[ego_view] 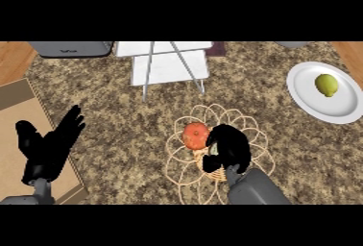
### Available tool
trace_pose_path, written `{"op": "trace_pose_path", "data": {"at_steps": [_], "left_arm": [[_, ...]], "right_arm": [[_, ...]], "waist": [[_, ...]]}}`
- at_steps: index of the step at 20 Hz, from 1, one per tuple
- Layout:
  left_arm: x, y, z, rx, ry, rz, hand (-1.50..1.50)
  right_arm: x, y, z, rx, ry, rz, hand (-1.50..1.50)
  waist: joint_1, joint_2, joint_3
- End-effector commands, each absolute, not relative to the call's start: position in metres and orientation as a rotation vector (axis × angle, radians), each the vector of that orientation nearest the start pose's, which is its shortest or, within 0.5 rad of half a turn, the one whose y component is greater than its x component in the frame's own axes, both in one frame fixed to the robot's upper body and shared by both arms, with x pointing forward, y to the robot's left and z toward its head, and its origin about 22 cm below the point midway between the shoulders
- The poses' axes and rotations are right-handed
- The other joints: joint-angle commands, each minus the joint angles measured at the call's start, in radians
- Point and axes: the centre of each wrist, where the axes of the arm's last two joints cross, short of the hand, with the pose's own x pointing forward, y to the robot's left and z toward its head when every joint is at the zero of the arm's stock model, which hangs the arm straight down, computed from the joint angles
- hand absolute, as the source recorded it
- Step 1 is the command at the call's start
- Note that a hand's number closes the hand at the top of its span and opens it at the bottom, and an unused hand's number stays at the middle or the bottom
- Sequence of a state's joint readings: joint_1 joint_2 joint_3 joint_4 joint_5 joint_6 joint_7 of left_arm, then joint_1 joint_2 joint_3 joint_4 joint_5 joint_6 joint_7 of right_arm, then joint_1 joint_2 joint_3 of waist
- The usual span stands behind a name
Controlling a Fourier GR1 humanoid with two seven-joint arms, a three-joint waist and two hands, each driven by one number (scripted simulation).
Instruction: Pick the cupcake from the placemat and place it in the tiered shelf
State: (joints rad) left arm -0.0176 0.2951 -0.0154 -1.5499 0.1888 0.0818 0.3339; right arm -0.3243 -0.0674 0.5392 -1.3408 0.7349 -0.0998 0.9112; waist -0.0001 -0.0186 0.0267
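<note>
Grey forearms enter from the lower edge, each ending in a black hand. On the right side, the right hand (227,148) hangs over a round placemat (186,169) of pale, looping wirework shaped like flower petals, which lies flat on the speckled brown stone counter (127,120). Its fingers curl downward over the mat's centre, and whether they close on anything cannot be told, since the hand hides what lies beneath it. An orange, rounded thing, the cupcake (196,135), sits on the mat and touches the left side of that hand; only its upper surface shows, smooth and slightly ribbed.

At the left, the left hand (48,148) rests open with straight fingers pointing up and away, over a tan board (18,144) with a darker border that covers the counter's left corner.

Beyond the placemat, toward the far edge, stands the tiered shelf (170,62): flat white panels held by thin grey metal legs that splay down toward the mat. Between the shelf and the mat is bare stone. To the far right lies a white plate (312,101) with a glossy rim, carrying a yellow-green lemon (326,85) near its middle, well apart from the right hand. A grey, boxy object (69,48) sits at the far left edge, beside a strip of wood-toned surface.
</note>
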Motion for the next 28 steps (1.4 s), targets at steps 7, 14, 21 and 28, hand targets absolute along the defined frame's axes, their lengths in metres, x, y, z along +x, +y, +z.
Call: {"op": "trace_pose_path", "data": {"at_steps": [7, 14, 21, 28], "left_arm": [[0.242, 0.286, -0.015, 0.071, -1.122, 0.008, 0.00], [0.254, 0.275, -0.014, 0.050, -1.123, -0.022, 0.00], [0.256, 0.283, -0.008, 0.087, -1.107, 0.012, 0.00], [0.244, 0.290, -0.012, 0.108, -1.108, 0.032, 0.00]], "right_arm": [[0.254, -0.021, 0.062, -0.630, -1.234, 0.939, 1.50], [0.249, 0.026, 0.118, -0.533, -1.513, 0.989, 1.50], [0.239, 0.048, 0.202, -0.668, -1.668, 0.811, 1.50], [0.252, 0.052, 0.288, -0.722, -1.690, 0.723, 1.50]], "waist": [[0.031, 0.025, -0.028], [0.066, 0.029, -0.029], [0.018, 0.013, -0.029], [0.005, 0.012, -0.029]]}}
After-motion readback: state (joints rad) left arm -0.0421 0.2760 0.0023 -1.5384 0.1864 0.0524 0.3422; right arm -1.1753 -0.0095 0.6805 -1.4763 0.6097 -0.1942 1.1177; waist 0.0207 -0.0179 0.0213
